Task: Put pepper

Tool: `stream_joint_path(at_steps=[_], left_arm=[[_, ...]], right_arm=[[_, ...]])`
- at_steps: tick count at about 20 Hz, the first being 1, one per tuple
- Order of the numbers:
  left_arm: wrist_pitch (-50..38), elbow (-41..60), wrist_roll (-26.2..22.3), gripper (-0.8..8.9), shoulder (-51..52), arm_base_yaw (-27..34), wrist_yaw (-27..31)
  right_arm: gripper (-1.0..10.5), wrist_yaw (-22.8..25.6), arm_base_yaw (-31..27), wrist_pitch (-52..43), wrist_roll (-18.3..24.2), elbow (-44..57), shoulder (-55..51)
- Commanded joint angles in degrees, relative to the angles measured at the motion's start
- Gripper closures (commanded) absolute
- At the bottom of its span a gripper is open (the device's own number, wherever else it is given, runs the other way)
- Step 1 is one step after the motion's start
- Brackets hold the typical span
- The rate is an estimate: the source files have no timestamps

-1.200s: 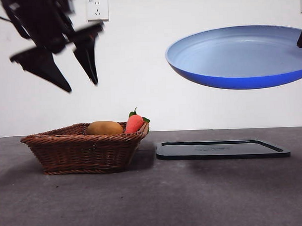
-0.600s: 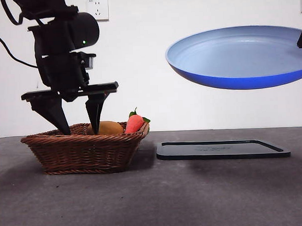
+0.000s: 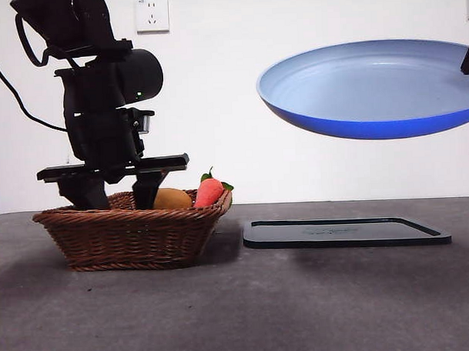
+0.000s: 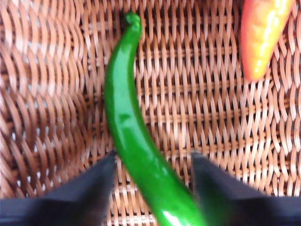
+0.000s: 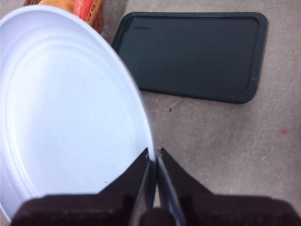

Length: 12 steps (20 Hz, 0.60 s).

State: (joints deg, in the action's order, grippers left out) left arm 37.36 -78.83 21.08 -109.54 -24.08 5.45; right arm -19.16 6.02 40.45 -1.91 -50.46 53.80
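Now left gripper point(image 4: 153, 188) sinking deeper into basket point(image 3: 129, 233), fingers point(image 4: 94, 186) apart, pepper point(image 4: 136, 141) lying between them; grasp looking imminent. Right gripper point(image 5: 154, 162) holding plate point(image 5: 66, 113) aloft, fingers clamped on rim.

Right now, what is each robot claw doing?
Left gripper: open, down in the wicker basket, jaws either side of the green pepper.
Right gripper: shut on the blue plate's rim, holding it up.
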Motion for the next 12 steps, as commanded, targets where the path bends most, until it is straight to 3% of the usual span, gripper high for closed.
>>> stream_joint_path(at_steps=[1,12], left_arm=[[0.2,-1.1,0.4,7.09,-1.0,-0.3,-1.2],[0.5,-1.1,0.4,7.28,3.6,-0.3,-2.9]], right_arm=[[9.4,-0.3,0.0,-0.9,0.1,-0.7,0.2],[9.4,-0.3,0.0,-1.0,0.1,-0.7,0.2]])
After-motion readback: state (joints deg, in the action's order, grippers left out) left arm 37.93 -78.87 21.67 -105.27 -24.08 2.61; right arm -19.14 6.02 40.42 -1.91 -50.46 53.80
